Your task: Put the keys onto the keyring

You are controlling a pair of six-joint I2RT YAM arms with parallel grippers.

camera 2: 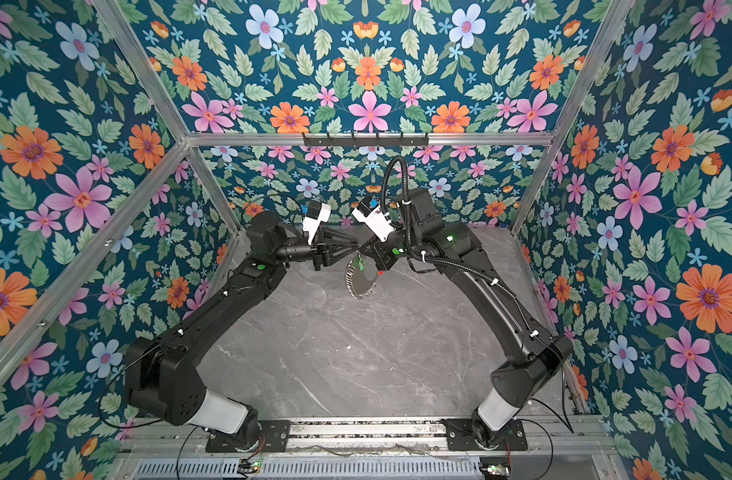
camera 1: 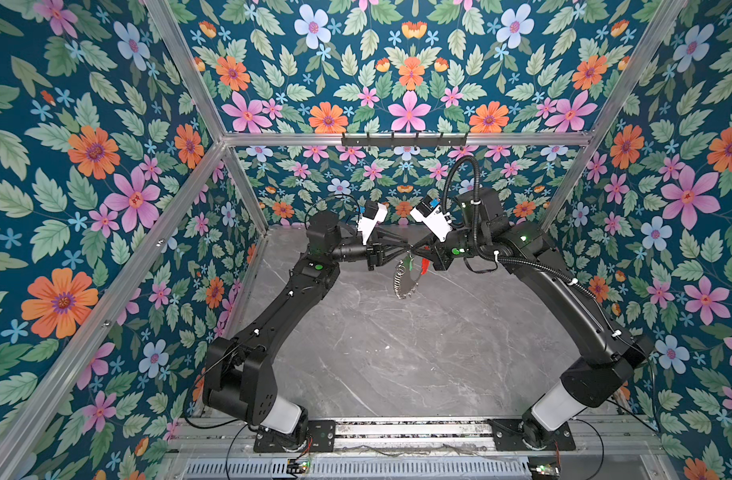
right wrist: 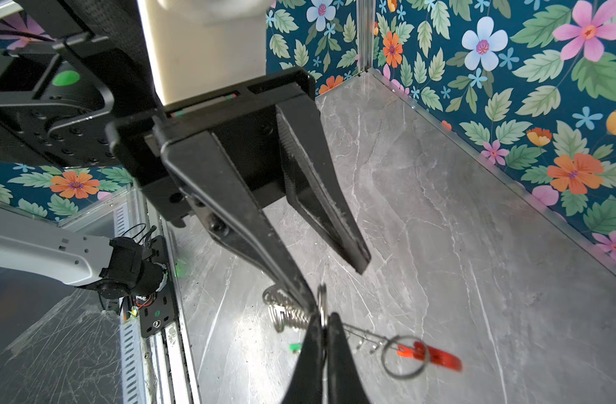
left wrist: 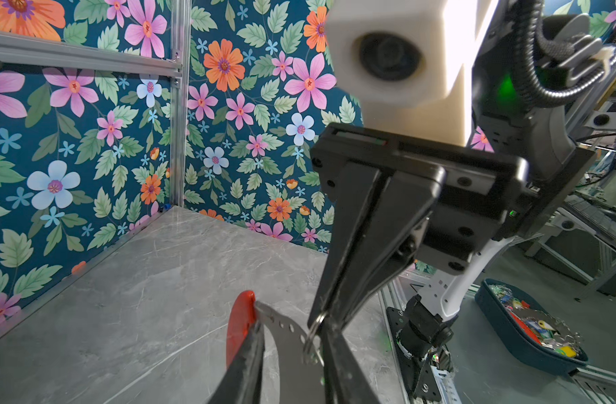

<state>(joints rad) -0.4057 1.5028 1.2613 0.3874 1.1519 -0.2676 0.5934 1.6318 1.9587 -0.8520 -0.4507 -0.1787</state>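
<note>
Item, keyring (camera 1: 406, 282): a large grey hoop with a red curved segment (camera 1: 425, 266) and a fringe of small silver loops (right wrist: 285, 311). We record it hanging clear above the grey marble table (camera 1: 397, 353), near the far middle, where the two arms meet; it shows the same way in both top views. Item, right gripper (left wrist: 317, 316): its fingers (left wrist: 355, 245) are pressed together, pinching one small silver loop (right wrist: 322, 304) at the hoop's edge. Item, left gripper (right wrist: 336, 286): its fingers (right wrist: 250, 224) are spread. In the left wrist view the grey band passes between their tips beside the red segment; in the right wrist view the longer finger's tip touches the bunched loops while the other tip stands free. We see no pinch here. Item, green-headed key (camera 1: 410, 264): a small green spot at the hoop's upper edge, just below the meeting fingertips; we cannot tell whether it sits on a loop. Item, dark blue tray (left wrist: 492, 314) of small coloured pieces, outside the cell, well apart from the hoop.
</note>
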